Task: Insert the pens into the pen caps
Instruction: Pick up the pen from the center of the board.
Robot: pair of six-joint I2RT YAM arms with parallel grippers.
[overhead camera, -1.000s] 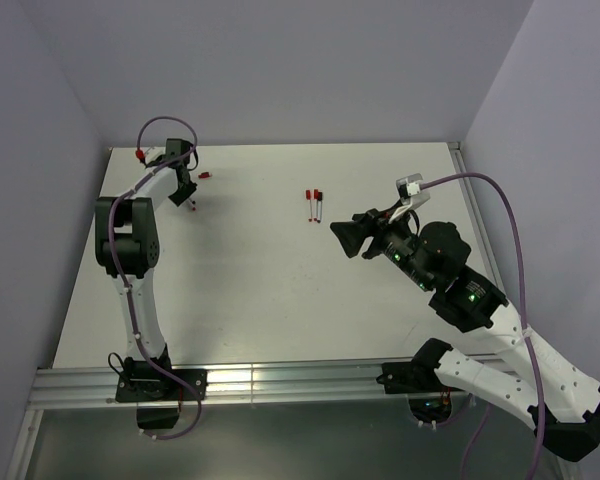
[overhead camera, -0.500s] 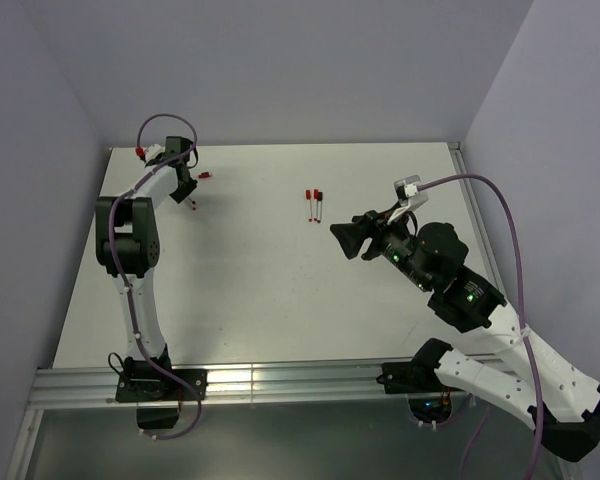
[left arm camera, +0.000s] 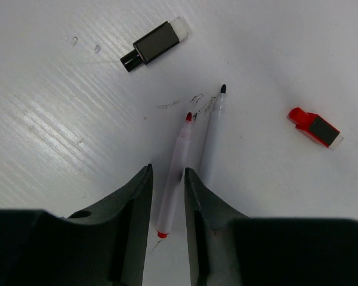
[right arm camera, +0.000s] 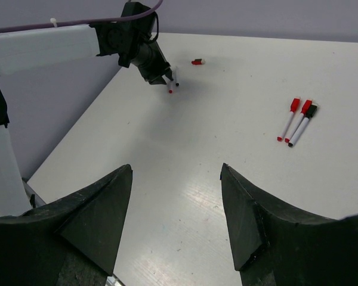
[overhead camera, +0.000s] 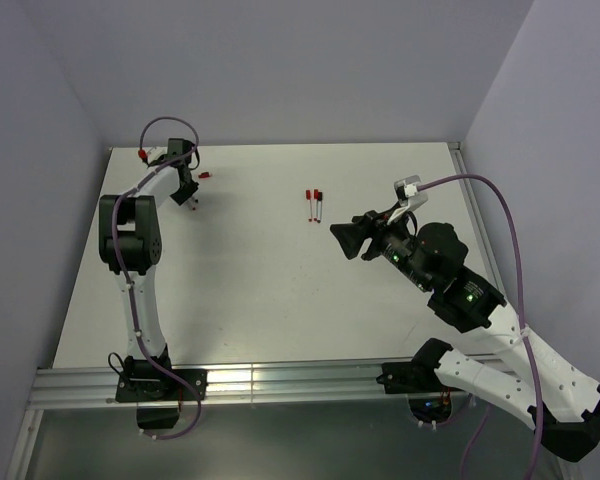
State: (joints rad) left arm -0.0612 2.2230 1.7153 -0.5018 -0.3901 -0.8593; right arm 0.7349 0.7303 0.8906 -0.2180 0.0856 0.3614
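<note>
- The left gripper (left arm camera: 168,174) is low over the table (left arm camera: 286,47), its fingers slightly apart and astride the red-tipped pen (left arm camera: 180,143). Whether they touch it is hard to say.
- The black-tipped pen (left arm camera: 212,134) lies just beside that pen, uncapped.
- The black cap (left arm camera: 150,45) and the red cap (left arm camera: 313,126) lie loose beyond the pen tips, well apart.
- The right gripper (right arm camera: 176,179) hangs with its fingers spread wide and holds nothing.
</note>
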